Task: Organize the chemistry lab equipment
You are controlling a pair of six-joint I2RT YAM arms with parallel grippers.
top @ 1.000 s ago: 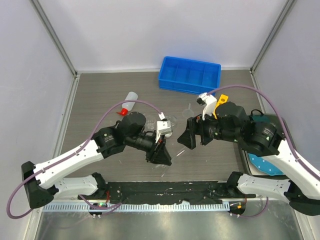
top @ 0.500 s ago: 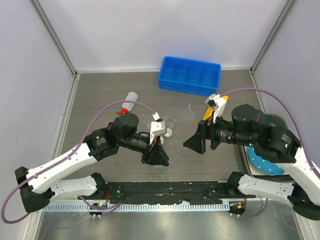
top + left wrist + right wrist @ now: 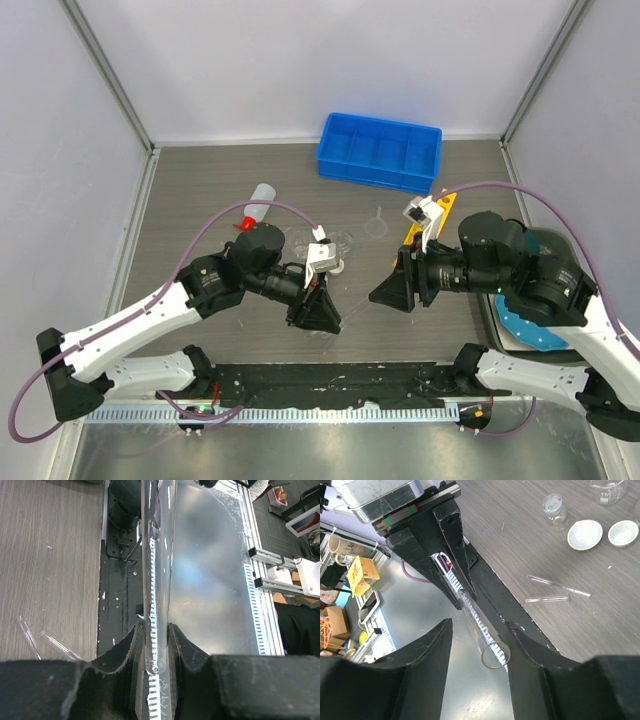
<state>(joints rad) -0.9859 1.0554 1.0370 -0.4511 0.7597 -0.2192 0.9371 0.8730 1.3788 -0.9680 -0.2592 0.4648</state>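
My left gripper (image 3: 156, 645) is shut on the rounded closed end of a clear glass tube (image 3: 157, 570), held in the air over the near edge. In the top view it (image 3: 318, 312) faces my right gripper (image 3: 385, 292). The right gripper (image 3: 480, 650) is open, and the tube's open end (image 3: 492, 655) lies between its fingers, close to the right finger (image 3: 540, 655). Two more thin glass tubes (image 3: 547, 599) lie on the table. Two white dishes (image 3: 585, 534) and a small clear beaker (image 3: 554, 507) sit beyond them. The red-capped squeeze bottle (image 3: 255, 205) lies at the left.
A blue bin (image 3: 380, 150) stands at the back. A glass funnel (image 3: 377, 222) and the yellow rack (image 3: 435, 210) lie behind the right arm, which partly hides the rack. A blue dotted plate (image 3: 520, 328) is at the right. The black base rail (image 3: 330, 380) runs along the near edge.
The right gripper has risen a little and moved slightly toward the near edge, turning and partly closing. The left gripper has shifted only slightly and keeps the tube.
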